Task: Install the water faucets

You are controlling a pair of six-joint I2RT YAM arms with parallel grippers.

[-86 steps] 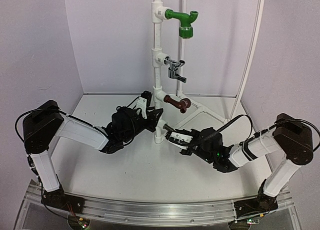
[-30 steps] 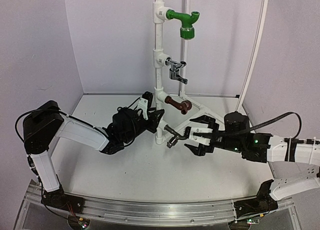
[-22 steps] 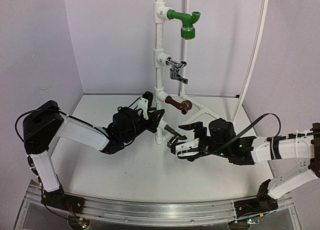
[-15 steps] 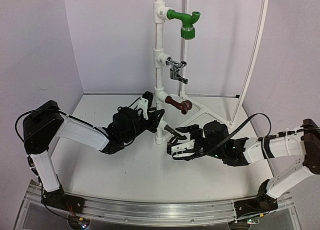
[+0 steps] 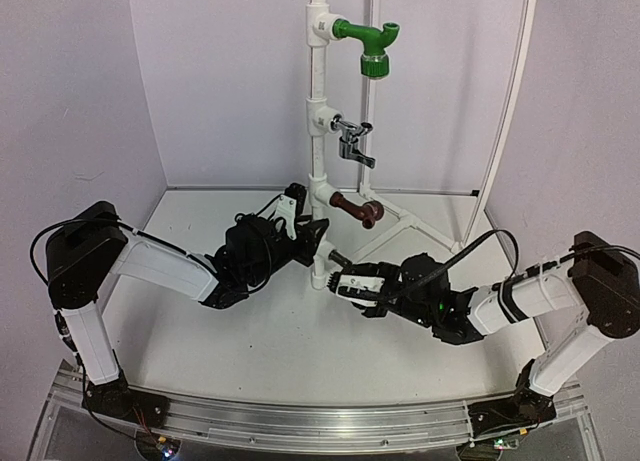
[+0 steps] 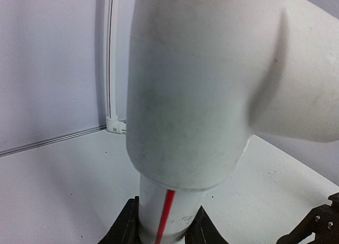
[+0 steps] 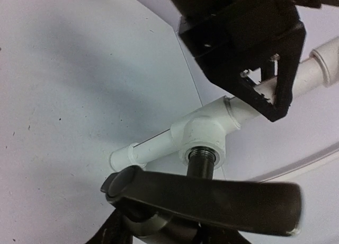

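right gripper [image 5: 344, 281] pinching dark faucet [image 7: 212, 197], threaded end in lowest tee [image 7: 204, 132] of white pipe [image 5: 316, 76]; left gripper [image 5: 313, 239] clamped on pipe just above it, brown faucet [image 5: 355, 209], silver faucet [image 5: 350, 141], green faucet [image 5: 368, 43] mounted higher.

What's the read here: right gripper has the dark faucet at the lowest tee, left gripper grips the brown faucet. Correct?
One slip: the left gripper grips the white pipe, not the brown faucet; the left wrist view shows its fingers around the pipe. The right gripper does have the dark faucet at the lowest tee.
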